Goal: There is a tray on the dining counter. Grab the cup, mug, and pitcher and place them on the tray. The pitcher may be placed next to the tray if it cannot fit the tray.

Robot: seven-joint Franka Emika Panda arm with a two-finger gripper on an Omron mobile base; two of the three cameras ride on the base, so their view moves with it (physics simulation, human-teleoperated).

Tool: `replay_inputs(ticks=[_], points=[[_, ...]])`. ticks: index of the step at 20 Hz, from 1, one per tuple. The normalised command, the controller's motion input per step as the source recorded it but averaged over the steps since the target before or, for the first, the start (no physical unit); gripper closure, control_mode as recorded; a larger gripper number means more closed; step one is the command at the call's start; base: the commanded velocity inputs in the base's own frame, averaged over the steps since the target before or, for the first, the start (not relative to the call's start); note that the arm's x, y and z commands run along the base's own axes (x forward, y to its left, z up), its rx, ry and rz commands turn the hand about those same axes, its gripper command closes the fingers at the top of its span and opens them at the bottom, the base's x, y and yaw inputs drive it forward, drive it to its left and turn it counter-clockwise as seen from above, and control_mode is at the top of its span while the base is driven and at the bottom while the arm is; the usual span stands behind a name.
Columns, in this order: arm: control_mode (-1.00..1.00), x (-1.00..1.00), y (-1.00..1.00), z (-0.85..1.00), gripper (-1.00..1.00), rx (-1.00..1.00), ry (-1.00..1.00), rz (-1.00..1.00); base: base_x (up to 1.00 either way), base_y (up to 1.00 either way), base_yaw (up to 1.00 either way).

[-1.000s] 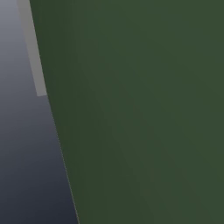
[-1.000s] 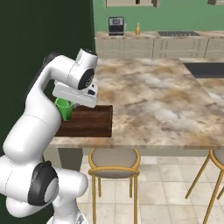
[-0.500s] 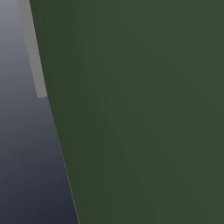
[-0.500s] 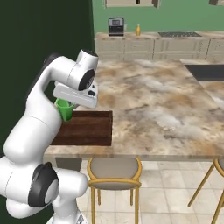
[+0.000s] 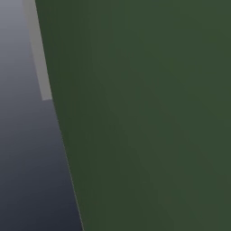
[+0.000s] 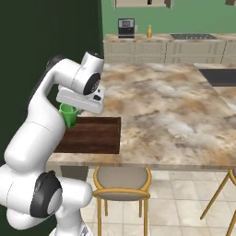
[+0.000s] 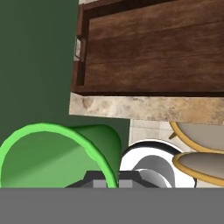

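Marbled surface [image 6: 170, 115] and stools have slid sideways in the right base view since earlier: the base has driven. Pincer [image 7: 113, 180] grips the cup's [image 6: 69, 114] rim, held just off the tray's [image 6: 92, 136] near-left end.

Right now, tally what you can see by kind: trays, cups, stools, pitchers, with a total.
Trays: 1, the dark wooden tray on the dining counter.
Cups: 1, the green cup, held in the gripper.
Stools: 2.
Pitchers: 1, the orange pitcher on the far counter.
Total: 5.
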Motion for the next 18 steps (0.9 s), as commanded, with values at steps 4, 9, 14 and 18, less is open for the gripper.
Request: replay_inputs(ticks=[4, 9, 14, 18], points=[[1.00, 0.00, 0.00, 0.00, 1.00, 0.00, 0.00, 0.00, 0.00, 0.14, 0.11], [-1.00, 0.08, 0.30, -0.21, 1.00, -0.03, 0.10, 0.06, 0.00, 0.00, 0.00], [-1.00, 0.32, 0.42, -0.32, 1.00, -0.07, 0.04, 0.00, 0.00, 0.00, 0.00], [-1.00, 0.31, 0.35, -0.34, 1.00, -0.09, 0.01, 0.00, 0.00, 0.00, 0.00]])
